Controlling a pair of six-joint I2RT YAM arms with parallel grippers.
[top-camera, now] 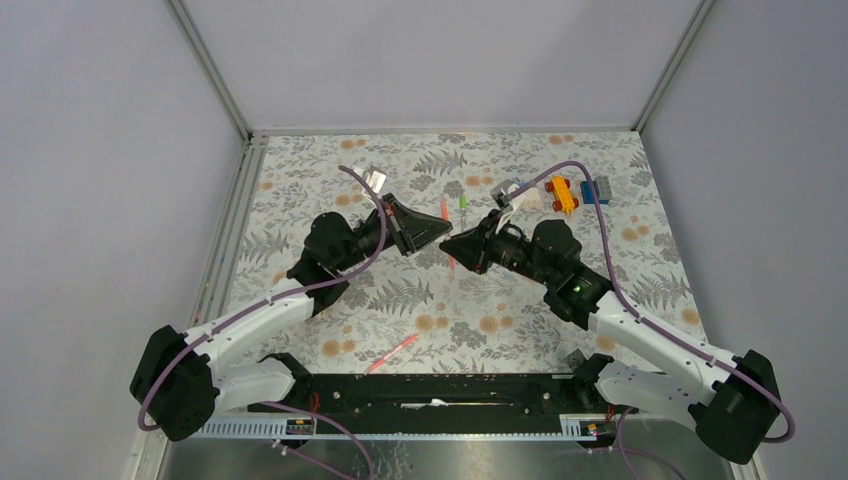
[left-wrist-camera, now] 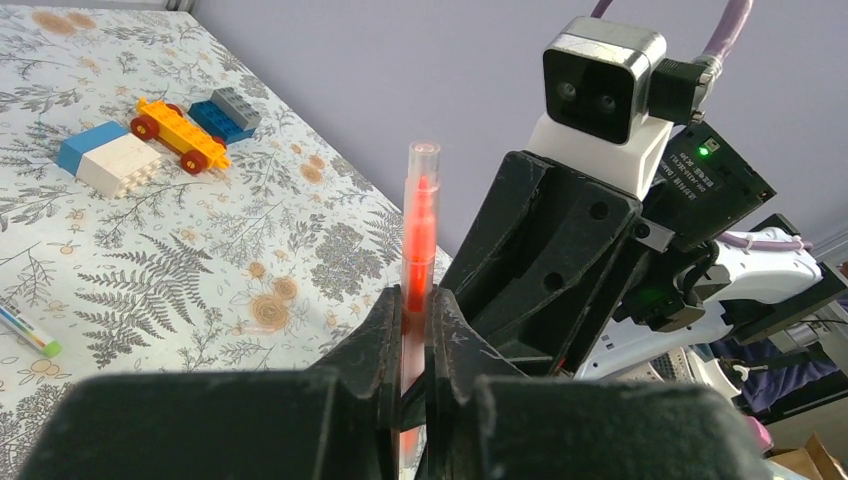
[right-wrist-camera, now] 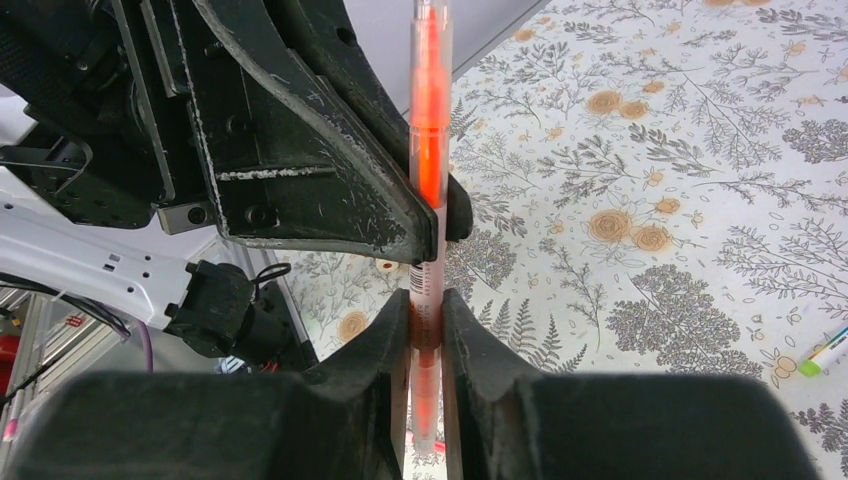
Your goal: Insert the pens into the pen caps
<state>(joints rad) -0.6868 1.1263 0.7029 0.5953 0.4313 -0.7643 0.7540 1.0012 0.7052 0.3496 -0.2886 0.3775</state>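
Right gripper [right-wrist-camera: 425, 310] pinched the pink pen [right-wrist-camera: 430, 150] by its barrel, held in the air over the table [right-wrist-camera: 650, 150]; the left gripper [left-wrist-camera: 412, 310] was clamped on the same pen. Its clear pen cap [left-wrist-camera: 423, 160] looked seated or nearly so; pushing straight along the barrel, without bending it, would serve best.
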